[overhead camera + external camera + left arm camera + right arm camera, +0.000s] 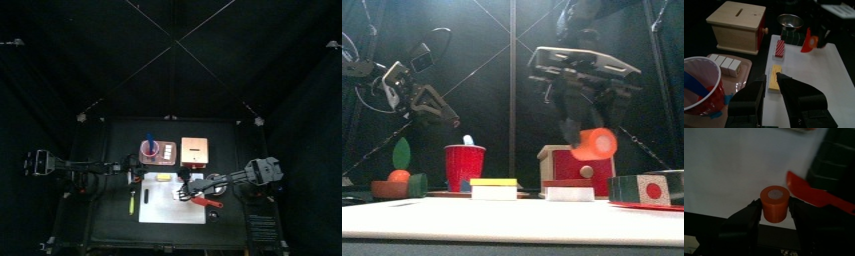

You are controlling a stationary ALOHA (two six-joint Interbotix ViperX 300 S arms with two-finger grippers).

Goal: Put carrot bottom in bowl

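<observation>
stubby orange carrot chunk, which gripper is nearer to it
Right. The right gripper has the stubby orange carrot chunk clamped between its jaws, lifted above the white mat. The left gripper hangs apart from it, beside the red plastic cup.

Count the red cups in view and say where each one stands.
1. The red cup stands upright toward the table's back, just left of the wooden box as the front view shows it. No other is hidden behind the box.

The carrot bottom (775, 203) hung clamped in the right gripper (774, 213) above the table's (513, 222) right front, wooden box (569, 163) behind.
</observation>
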